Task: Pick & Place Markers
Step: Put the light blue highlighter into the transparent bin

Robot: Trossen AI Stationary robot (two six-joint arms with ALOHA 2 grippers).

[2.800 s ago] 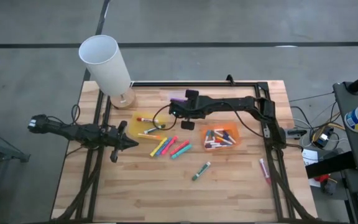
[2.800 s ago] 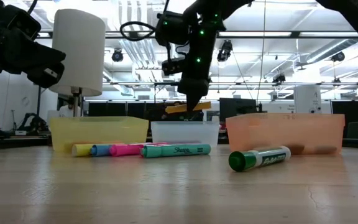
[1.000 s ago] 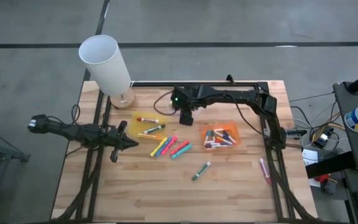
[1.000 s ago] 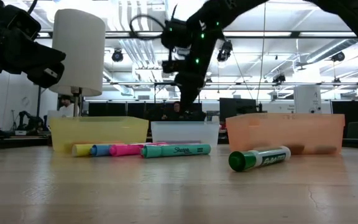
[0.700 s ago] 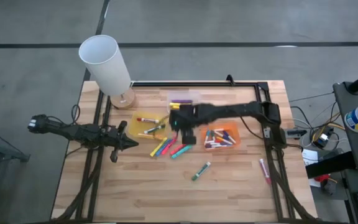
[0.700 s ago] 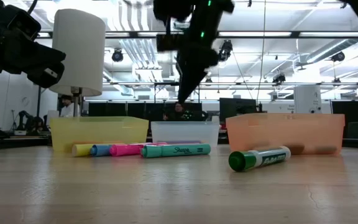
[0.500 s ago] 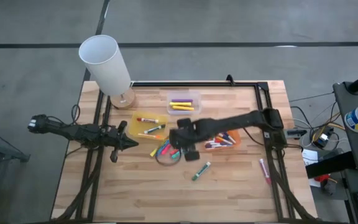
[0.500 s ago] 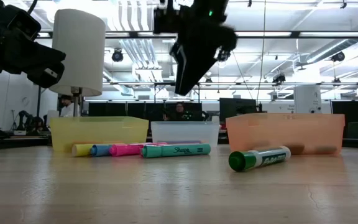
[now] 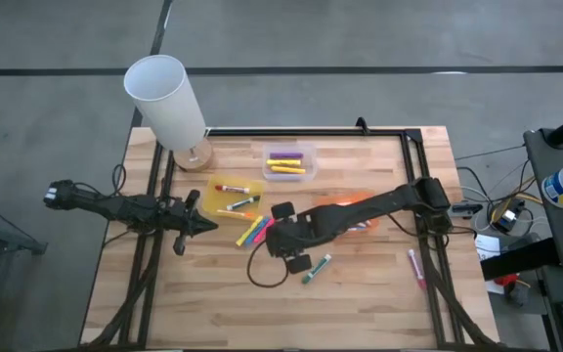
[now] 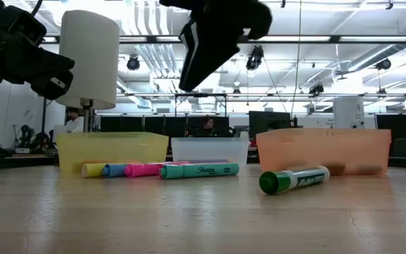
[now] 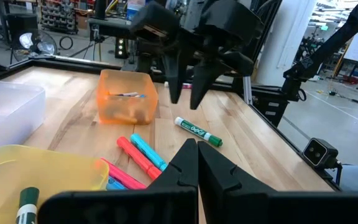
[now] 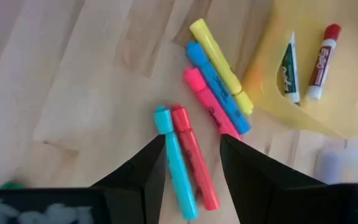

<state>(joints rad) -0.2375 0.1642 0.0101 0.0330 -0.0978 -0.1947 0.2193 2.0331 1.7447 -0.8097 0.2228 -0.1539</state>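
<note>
Several loose markers point(image 12: 210, 106) lie side by side on the wooden table: yellow, blue, pink, teal point(image 12: 176, 162) and red. They sit between the yellow tray point(image 9: 225, 197) and the orange tray point(image 11: 124, 97). My right gripper point(image 12: 191, 165) hangs open right above them, pointing down at a slant and touching nothing. It also shows in the left wrist view point(image 11: 185, 99). A green marker point(image 9: 317, 268) lies alone nearer the front edge. My left gripper point(image 11: 196, 149) waits shut and empty at the table's left point(image 9: 206, 227).
A clear tray point(image 9: 289, 162) at the far side holds purple and yellow markers. The yellow tray holds a few more markers. A white cylinder point(image 9: 167, 98) stands at the far left corner. One more marker point(image 9: 415, 266) lies by the right frame rail. A cable loop point(image 9: 262, 272) hangs under my right arm.
My right gripper has swung from above the clear tray toward the table's near edge. It now hangs over the loose markers between the yellow and orange trays, and its wrist has rolled on the way. The yellow-orange marker it held now lies in the clear tray; no other marker has moved.
</note>
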